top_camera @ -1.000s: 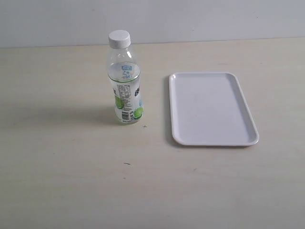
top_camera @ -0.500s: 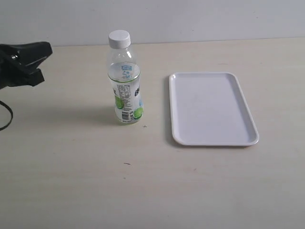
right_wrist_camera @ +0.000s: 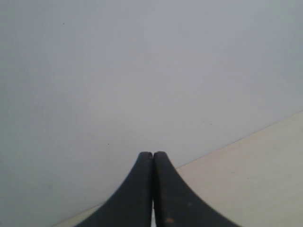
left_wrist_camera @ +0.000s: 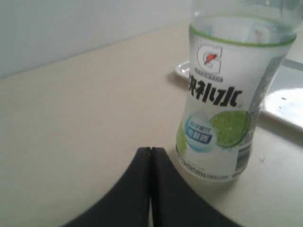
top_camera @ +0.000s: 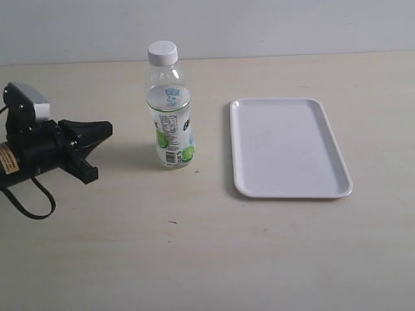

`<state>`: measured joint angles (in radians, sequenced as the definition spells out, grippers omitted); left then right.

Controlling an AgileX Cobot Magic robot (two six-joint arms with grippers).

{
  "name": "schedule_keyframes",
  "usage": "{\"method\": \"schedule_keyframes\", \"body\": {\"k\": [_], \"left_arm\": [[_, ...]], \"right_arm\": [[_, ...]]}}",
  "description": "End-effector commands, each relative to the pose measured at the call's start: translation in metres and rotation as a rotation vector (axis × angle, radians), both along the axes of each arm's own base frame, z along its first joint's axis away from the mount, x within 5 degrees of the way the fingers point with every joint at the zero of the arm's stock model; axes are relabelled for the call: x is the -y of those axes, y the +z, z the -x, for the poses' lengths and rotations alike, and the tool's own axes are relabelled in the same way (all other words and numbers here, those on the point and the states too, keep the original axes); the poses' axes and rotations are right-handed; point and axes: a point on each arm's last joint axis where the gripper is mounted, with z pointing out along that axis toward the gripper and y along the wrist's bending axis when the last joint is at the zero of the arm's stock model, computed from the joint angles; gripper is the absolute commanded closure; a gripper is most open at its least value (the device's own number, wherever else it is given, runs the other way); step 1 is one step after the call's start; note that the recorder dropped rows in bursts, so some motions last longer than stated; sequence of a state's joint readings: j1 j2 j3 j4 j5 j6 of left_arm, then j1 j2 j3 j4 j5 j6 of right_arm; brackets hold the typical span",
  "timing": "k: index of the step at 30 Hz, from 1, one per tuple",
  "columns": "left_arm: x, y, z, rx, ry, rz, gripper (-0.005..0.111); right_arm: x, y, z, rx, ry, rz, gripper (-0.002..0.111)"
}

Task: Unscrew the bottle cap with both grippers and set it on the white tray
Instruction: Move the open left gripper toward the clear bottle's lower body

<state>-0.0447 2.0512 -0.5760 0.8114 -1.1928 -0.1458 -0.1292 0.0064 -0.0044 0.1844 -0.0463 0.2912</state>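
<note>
Hardly begun. Nothing unscrewed yet: bottle cap (top_camera: 162,52) seated square on the neck of the bottle (top_camera: 170,123), nothing lying on the white tray (top_camera: 288,148). Left to do, by judgement: open and clamp the bottle's body with 1 gripper, twist the cap off with the other, carry it across and set it on the tray.

Left gripper (top_camera: 104,129) low over the table (top_camera: 194,259), on the bottle's side away from the tray, near but not touching. Jaws pressed together, holding nothing, tips aimed at bare table just left of the bottle in the left wrist view. Right gripper (right_wrist_camera: 152,154) absent from the exterior view. Jaws likewise pressed together and empty in its own wrist view, facing a blank wall and a strip of table.

Bottle: stands upright on the table, just beside the tray's long edge, with a clear gap between. Small, clear plastic, waisted body, white label with green lime print, barcode low down. Fill level hard to tell. Cap: small, round, white, about as wide as the neck, side ribbing too fine to make out.
</note>
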Motion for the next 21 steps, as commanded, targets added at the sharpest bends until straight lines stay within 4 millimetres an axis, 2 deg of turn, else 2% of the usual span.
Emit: {"method": "schedule_keyframes", "body": {"k": [1, 4, 7, 12, 14, 21], "left_arm": [[0.004, -0.016, -0.005, -0.032, -0.037, 0.026, 0.107], [0.005, -0.024, -0.007, -0.047, -0.052, 0.023, 0.101], [0.007, -0.025, -0.007, -0.044, -0.085, 0.018, 0.079], [0.010, -0.026, -0.009, -0.100, -0.038, 0.070, 0.019], [0.013, -0.026, -0.009, -0.110, -0.017, 0.084, 0.001], [0.032, -0.024, -0.010, -0.085, -0.068, 0.079, 0.002]], "right_arm": [[0.000, -0.001, 0.000, 0.003, 0.001, 0.006, 0.108], [0.000, -0.001, 0.000, 0.003, 0.001, 0.006, 0.108], [0.000, -0.001, 0.000, 0.003, 0.001, 0.006, 0.108], [0.000, -0.001, 0.000, 0.003, 0.001, 0.006, 0.108], [0.000, -0.001, 0.000, 0.003, 0.001, 0.006, 0.108], [0.000, -0.001, 0.000, 0.003, 0.001, 0.006, 0.108]]}}
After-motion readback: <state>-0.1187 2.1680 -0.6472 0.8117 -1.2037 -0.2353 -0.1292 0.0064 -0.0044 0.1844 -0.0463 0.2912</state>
